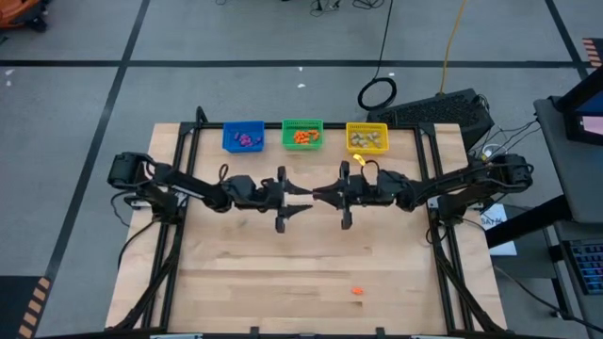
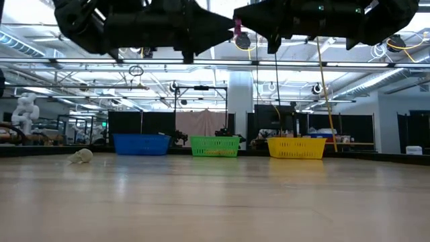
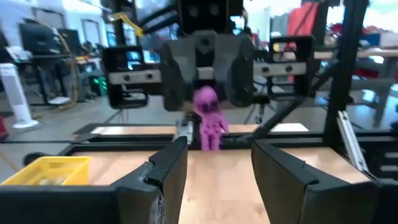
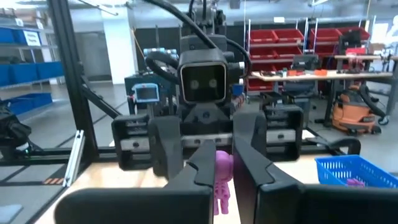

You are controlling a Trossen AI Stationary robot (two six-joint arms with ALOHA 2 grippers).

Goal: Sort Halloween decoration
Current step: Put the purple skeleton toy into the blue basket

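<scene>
A small purple skeleton trinket (image 3: 208, 121) sits high over the table's middle in my right gripper (image 4: 224, 171), which is shut on it; it shows in the low view as the purple trinket (image 2: 237, 28). My left gripper (image 3: 219, 168) faces it from the table's left, level and open, a short way off and touching nothing. In the high view the left gripper (image 1: 303, 192) and right gripper (image 1: 320, 195) meet tip to tip. One orange trinket (image 1: 357, 291) lies on the table near its near edge. A pale trinket (image 2: 80, 156) lies on the table at the left in the low view. My right gripper pinches the purple trinket by its upper part (image 4: 222, 163) between its two fingers, which reach in level from the table's right. The trinket stands upright and is lifted clear of the table, its legs (image 4: 222, 199) hanging below the fingers.
Three bins stand in a row at the far edge: a blue bin (image 1: 243, 137) with purple pieces, a green bin (image 1: 302, 135) with orange pieces, and a yellow bin (image 1: 366, 138) with pale pieces. Black frame rails run along the table's left and right sides.
</scene>
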